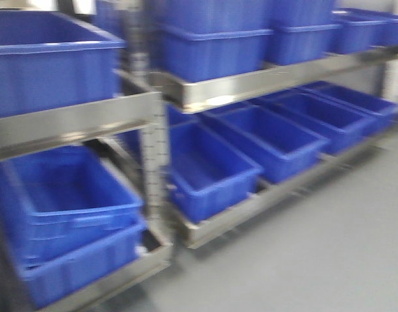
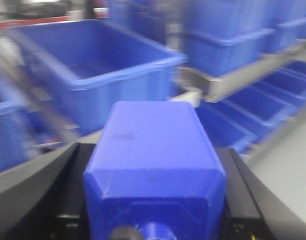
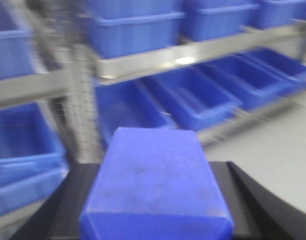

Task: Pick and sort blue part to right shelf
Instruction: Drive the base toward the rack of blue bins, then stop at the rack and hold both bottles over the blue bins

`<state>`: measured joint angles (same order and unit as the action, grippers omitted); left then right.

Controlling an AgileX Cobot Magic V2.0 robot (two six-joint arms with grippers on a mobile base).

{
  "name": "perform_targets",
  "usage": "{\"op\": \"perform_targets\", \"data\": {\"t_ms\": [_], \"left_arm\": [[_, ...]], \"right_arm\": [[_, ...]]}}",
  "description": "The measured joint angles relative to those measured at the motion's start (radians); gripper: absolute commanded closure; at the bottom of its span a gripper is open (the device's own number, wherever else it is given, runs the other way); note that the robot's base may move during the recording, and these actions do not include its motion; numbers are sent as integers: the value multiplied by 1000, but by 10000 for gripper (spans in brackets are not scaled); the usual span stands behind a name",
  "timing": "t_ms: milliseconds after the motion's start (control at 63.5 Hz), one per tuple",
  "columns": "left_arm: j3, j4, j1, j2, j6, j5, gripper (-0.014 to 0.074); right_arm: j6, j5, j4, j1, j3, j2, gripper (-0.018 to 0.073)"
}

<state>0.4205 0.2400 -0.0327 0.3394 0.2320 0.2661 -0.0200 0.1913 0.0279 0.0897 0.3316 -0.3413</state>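
Note:
In the right wrist view my right gripper (image 3: 153, 170) is shut on the blue part (image 3: 155, 190), a solid-blue rectangular block held between the black fingers (image 3: 68, 200). Its near end is cut off by the frame's bottom edge. My left gripper (image 2: 153, 150) is shut on another blue block (image 2: 153, 145), which has slanted shoulders and a small round knob (image 2: 155, 232) at the near end. The right shelf (image 1: 250, 84), a steel rack with blue bins, stands ahead. Neither gripper shows in the front view. All views are blurred.
Steel racks hold rows of blue bins (image 1: 276, 140) on two levels. A left rack (image 1: 69, 123) carries a large bin (image 1: 49, 62) above and stacked bins (image 1: 69, 214) below. A perforated upright post (image 1: 153, 149) stands between the racks. Grey floor (image 1: 315, 247) lies to the right.

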Motion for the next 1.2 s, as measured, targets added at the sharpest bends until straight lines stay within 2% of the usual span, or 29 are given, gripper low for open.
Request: {"op": "perform_targets", "data": {"t_ms": [1197], "left_arm": [[0, 0, 0, 0, 0, 0, 207]], "right_arm": [[0, 0, 0, 0, 0, 0, 137]]}}
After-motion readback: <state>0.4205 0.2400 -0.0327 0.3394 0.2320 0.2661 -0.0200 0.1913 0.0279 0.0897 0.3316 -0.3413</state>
